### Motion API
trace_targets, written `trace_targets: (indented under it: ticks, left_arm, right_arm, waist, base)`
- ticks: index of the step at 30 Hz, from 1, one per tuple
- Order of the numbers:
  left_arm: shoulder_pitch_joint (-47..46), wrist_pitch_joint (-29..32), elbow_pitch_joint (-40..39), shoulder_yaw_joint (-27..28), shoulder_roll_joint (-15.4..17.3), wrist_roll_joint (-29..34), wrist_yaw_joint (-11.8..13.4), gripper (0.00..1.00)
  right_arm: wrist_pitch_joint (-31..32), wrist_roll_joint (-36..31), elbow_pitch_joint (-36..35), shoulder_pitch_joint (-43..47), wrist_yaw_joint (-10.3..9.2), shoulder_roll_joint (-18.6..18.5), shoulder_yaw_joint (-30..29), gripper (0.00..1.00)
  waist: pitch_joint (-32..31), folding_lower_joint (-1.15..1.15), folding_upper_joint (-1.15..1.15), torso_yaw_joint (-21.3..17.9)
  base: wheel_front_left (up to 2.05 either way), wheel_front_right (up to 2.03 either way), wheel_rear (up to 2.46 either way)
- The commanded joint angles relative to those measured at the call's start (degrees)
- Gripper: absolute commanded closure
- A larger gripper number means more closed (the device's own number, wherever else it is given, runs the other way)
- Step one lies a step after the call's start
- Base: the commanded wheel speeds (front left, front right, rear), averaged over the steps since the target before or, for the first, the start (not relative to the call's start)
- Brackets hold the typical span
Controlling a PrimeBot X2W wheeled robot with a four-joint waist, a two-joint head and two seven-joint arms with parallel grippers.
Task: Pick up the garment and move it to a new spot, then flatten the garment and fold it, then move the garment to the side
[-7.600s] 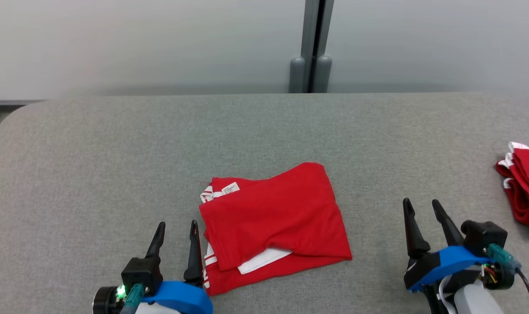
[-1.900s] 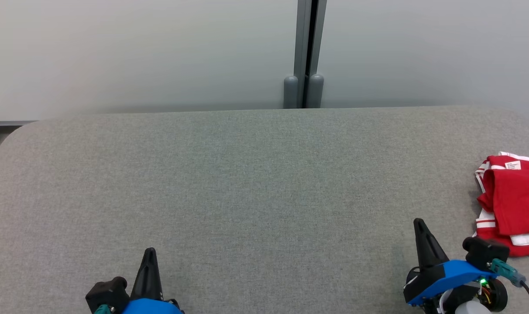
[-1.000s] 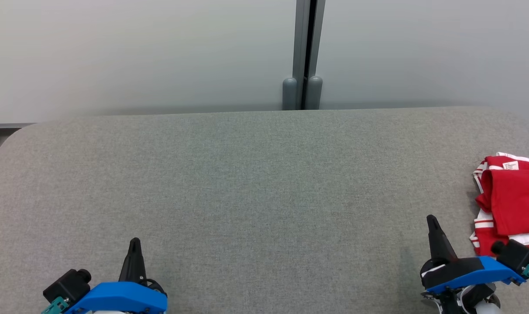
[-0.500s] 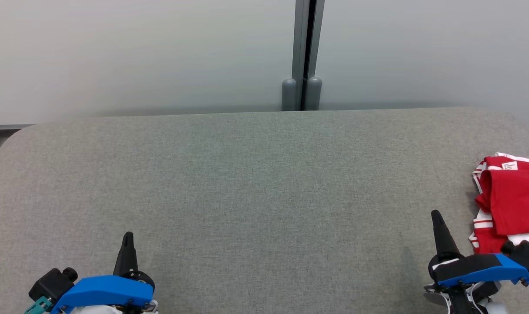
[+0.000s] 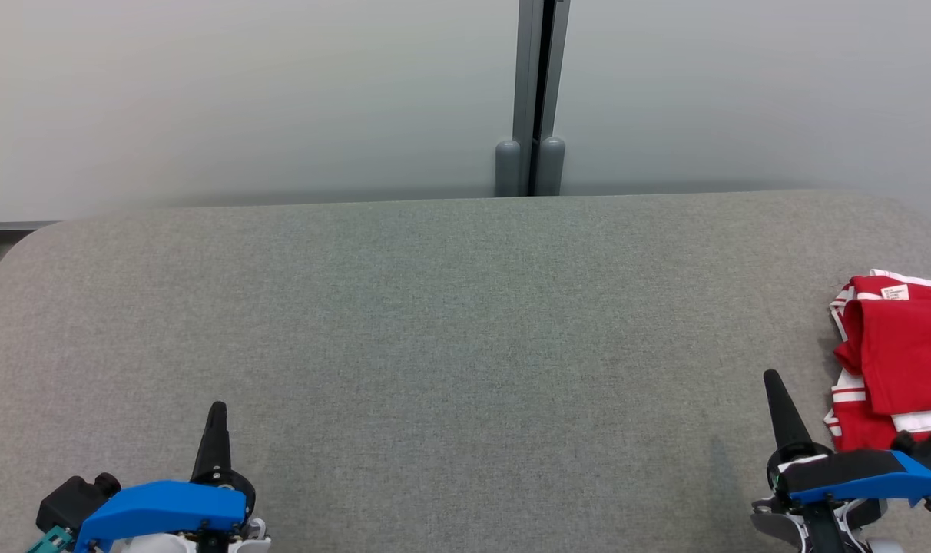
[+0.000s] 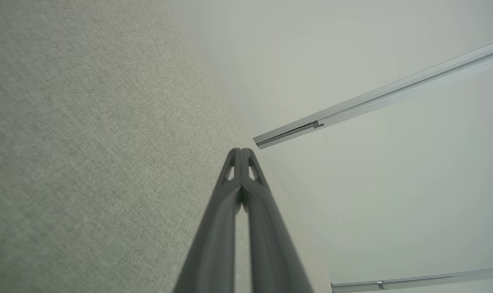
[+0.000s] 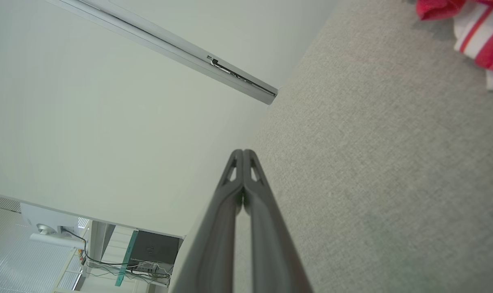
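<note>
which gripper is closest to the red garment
The right gripper, at the head view's lower right beside the red garment; the left gripper sits far across the table.

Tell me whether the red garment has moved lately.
Yes. The red garment went rightward: earlier in line with the grey post, now at the right edge of the table.

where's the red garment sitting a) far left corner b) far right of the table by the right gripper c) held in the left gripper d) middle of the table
b: the folded red garment lies at the table's right end, beside the shut right gripper.
</note>
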Motion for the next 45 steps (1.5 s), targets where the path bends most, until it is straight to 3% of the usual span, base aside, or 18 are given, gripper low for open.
trace_targets:
  ticks: [1,45]
  left_arm:
    - [-1.74,0.42,-0.79,0.54,0.13,-1.67,-0.53,1.0]
    - [-3.37,6.14,-2.41,5.08,0.05,-22.65,-3.62,1.0]
  right_arm:
    - [0.42,1.86,-1.16,0.01,0.02,-0.44,-0.32,1.0]
    - [6.04,23.07,-5.92,1.71,0.02,-0.57,-1.89,1.0]
  waist:
    - [-0.02,0.0,-0.01,-0.01]
    - [-0.6,0.0,0.0,-0.31]
  base:
    - [0.0,0.0,0.0]
    - [0.0,0.0,0.0]
